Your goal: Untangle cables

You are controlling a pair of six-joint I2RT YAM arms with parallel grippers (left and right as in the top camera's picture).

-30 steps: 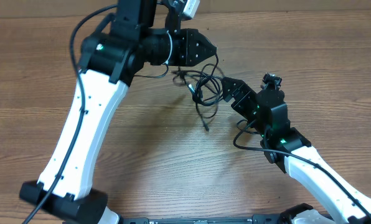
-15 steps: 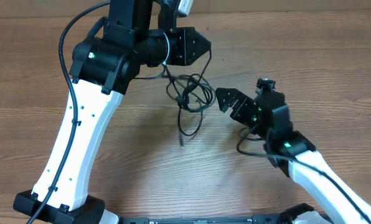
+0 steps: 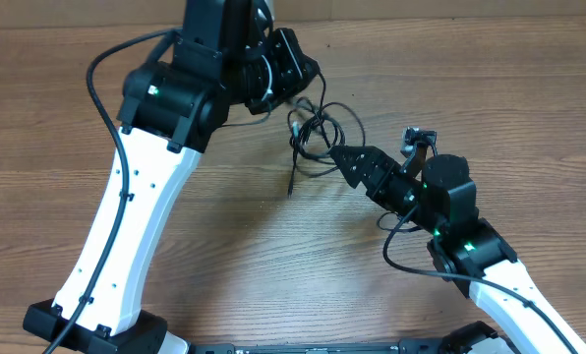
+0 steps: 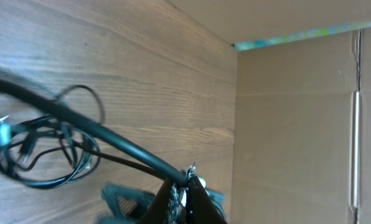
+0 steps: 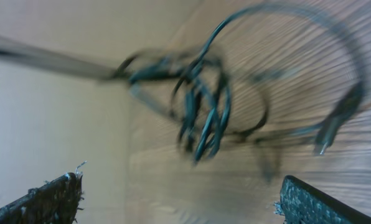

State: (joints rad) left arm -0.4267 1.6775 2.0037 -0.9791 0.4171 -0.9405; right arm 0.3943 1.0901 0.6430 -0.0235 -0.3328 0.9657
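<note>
"Holding anything on your left?"

"Yes. My left gripper [image 3: 301, 71] is pressed together on one strand [image 4: 129, 155], up at the far side of the table [image 3: 490, 88]. The strand runs taut from my fingers down to the rest of the cables [image 3: 321, 133]."

"And where is the knot?"

"Between my two grippers, a loose clump of loops just below the left one. A plug end [image 3: 291, 187] trails from it toward me. I can't tell whether the clump rests on the wood or hangs just above it."

"Your right side?"

"My right gripper [image 3: 350, 162] is spread as wide as it goes and has nothing in it. It points at the clump from just beside it. In my right wrist view the loops sit between my two fingertips [image 5: 51, 198] but farther out, and they are blurred."

"So which step is this?"

"I'd call it the reach for a second hold. One end is anchored, but nothing has been separated."

"What does the next move need?"

"I should pick a single outer loop rather than the whole clump. Then I close on it and pull away from the left hand, so the loops slide apart instead of cinching."
</note>
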